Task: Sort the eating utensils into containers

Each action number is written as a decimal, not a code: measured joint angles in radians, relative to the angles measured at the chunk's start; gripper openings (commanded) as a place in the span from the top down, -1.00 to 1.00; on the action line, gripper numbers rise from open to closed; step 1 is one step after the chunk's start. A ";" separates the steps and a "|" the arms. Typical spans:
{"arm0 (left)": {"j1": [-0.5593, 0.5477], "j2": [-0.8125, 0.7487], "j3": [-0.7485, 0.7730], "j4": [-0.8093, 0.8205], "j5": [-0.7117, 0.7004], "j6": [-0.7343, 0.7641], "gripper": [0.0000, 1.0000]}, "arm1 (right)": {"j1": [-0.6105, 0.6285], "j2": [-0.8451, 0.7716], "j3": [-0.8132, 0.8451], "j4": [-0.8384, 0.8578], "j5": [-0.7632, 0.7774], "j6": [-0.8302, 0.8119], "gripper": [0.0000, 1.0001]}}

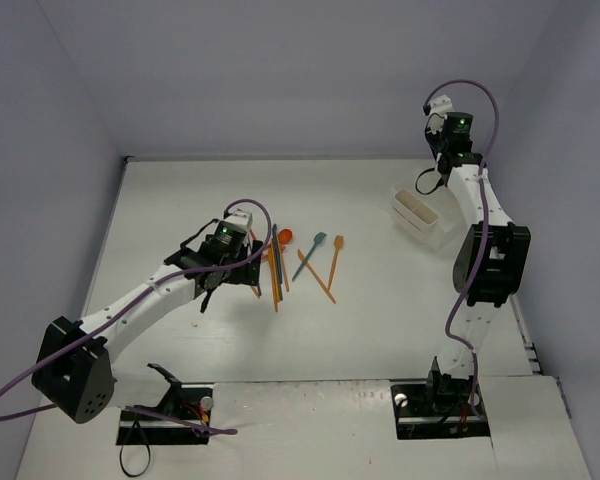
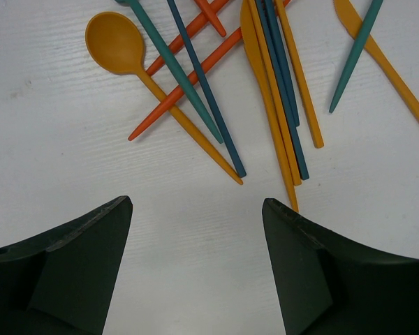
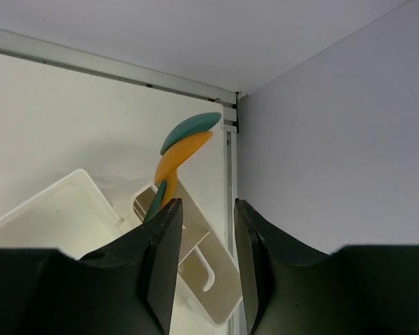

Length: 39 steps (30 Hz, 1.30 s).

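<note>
Just beyond the spread left tool [image 2: 197, 204] lie utensils [image 2: 279, 91]; spoons [image 3: 185, 143] beyond the parted right tool [image 3: 207, 206].

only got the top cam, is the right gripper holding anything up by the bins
Observer: No. Its wrist view shows the right gripper with jaws apart and nothing between them.
Operator: any utensils in the bins
Observer: Yes. A teal spoon and a yellow spoon stand leaning in the narrow bin, bowls up.
Operator: and the left one
Observer: The left gripper is open and empty. The handle end of a long yellow utensil lies on the table, well below the fingertips.
</note>
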 measured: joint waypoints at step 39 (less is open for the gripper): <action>0.097 0.340 0.043 0.100 0.002 -0.486 0.21 | 0.141 -0.925 -0.805 -0.066 -0.249 0.707 -0.16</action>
